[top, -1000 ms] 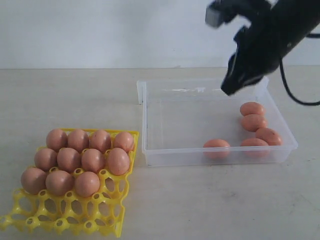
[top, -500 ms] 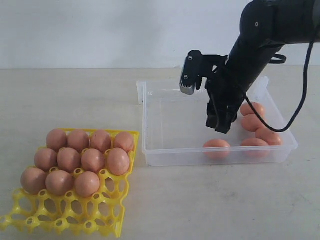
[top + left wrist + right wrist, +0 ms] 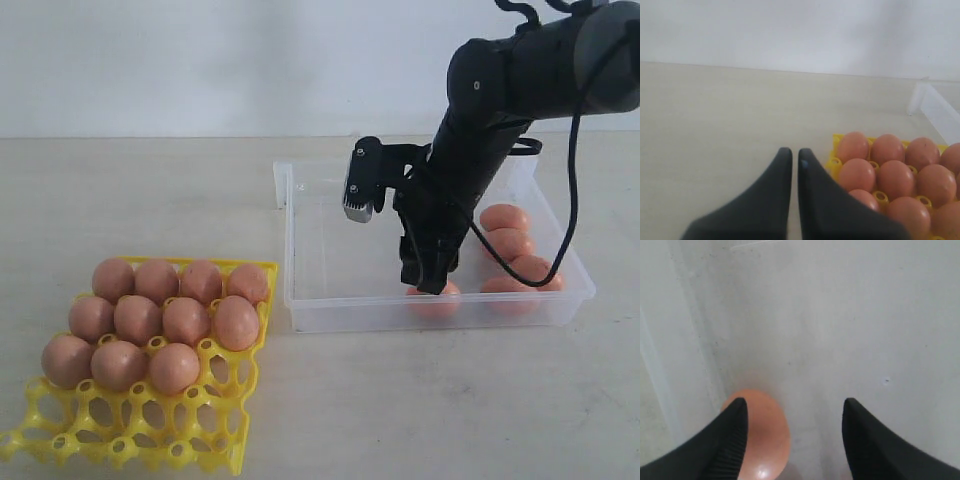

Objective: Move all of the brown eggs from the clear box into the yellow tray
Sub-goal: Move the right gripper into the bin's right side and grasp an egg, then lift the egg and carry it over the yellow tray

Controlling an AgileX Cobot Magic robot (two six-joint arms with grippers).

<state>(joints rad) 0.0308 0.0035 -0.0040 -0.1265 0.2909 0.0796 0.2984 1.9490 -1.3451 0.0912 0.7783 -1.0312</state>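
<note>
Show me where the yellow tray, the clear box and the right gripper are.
yellow tray [image 3: 265,267], exterior view, rim corner nearest the box.
clear box [image 3: 350,315], exterior view, front wall.
right gripper [image 3: 794,407], right wrist view, midway between its fingertips.

A pale beige table with a faint, streaky grain carried everything. Two things rested directly on it: a yellow tray and a clear box. The yellow tray sat at the near left of the exterior view, slightly askew, and the tabletop showed through the open lattice of its nearest rows. The clear box sat to the right and a little farther back. Its near left corner was just beside the tray's far right corner, and whether the two touched could not be told. The table's surface showed through the box's transparent floor and low walls, faintly whitened by the plastic.
</note>
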